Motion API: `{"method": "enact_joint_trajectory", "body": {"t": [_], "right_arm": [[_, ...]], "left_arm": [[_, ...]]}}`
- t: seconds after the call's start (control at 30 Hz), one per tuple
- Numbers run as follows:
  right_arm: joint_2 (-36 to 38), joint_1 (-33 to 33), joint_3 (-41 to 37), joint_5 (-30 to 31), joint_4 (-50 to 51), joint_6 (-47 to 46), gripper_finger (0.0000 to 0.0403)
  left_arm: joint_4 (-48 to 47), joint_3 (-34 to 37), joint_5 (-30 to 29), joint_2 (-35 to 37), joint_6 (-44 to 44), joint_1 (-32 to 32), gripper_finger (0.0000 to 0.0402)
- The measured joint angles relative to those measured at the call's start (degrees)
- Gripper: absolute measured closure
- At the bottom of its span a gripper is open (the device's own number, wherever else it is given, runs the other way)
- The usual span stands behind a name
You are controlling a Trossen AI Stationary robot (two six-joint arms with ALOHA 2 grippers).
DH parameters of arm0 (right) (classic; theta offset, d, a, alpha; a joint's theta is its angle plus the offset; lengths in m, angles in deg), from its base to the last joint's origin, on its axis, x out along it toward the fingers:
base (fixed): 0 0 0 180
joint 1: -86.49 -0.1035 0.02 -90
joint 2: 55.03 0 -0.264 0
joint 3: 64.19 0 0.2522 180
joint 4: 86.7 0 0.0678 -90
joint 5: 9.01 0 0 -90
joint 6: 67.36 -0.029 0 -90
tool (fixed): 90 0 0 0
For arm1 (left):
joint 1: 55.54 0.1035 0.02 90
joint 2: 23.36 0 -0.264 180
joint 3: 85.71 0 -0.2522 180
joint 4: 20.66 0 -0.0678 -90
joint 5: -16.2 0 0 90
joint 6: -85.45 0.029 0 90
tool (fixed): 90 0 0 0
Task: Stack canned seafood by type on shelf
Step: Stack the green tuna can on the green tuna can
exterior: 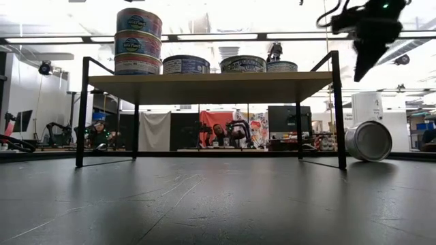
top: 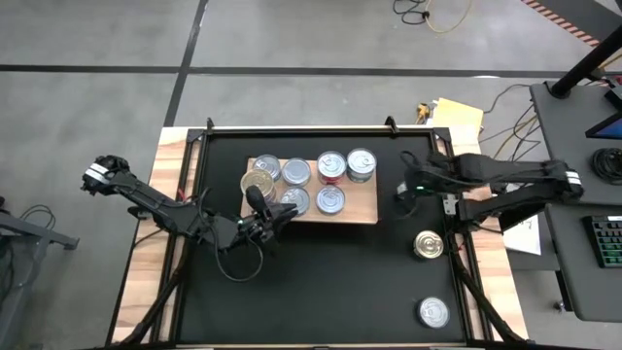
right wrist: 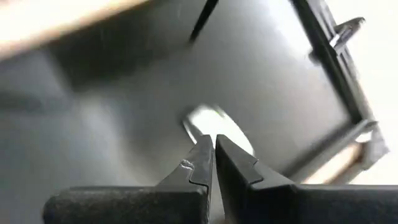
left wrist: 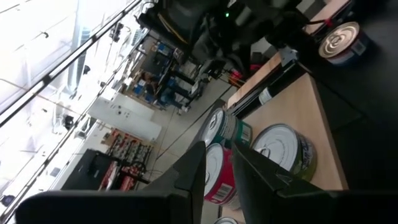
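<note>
The shelf (top: 362, 208) is a light-wood board on a black frame (exterior: 211, 87). Several canned seafood tins stand on it, with a gold-lidded one (top: 258, 183) on top of a stack of three (exterior: 138, 41) at its left end. My left gripper (top: 277, 209) hovers level over the shelf's near left part. Its fingers (left wrist: 193, 177) stand a narrow gap apart with nothing between them, and a red-labelled tin (left wrist: 217, 180) shows beyond. My right gripper (top: 402, 191) is shut and empty. It hangs high off the shelf's right end (exterior: 359, 68), slanting down over the mat.
Two loose tins lie on the black mat to the right of the shelf, one gold-lidded (top: 429, 244) (exterior: 368, 139) and one silver near the front right corner (top: 433, 311). A black rail frame borders the mat (top: 321, 129). Desks and cables stand beyond the right edge.
</note>
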Motion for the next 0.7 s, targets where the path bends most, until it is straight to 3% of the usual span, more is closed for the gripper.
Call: {"method": "enact_joint_trajectory", "body": {"t": [0.13,0.2,0.47,0.7], "right_arm": [[-9.9,1.8,5.6,0.4,12.8,10.7,0.039],[-12.5,3.2,7.0,0.8,14.5,13.7,0.0385],[-12.2,9.8,3.0,-6.6,0.6,15.7,0.0337],[-6.7,11.5,-5.5,-7.2,-5.8,13.4,0.0377]], "left_arm": [[-1.2,0.0,0.6,0.4,-0.2,-0.3,0.0338],[-2.5,0.0,1.1,0.8,-0.9,-0.5,0.0338],[-9.5,0.0,2.0,2.7,-7.3,-0.9,0.0338],[-10.9,0.0,2.0,3.3,-9.2,-1.0,0.0338]]}}
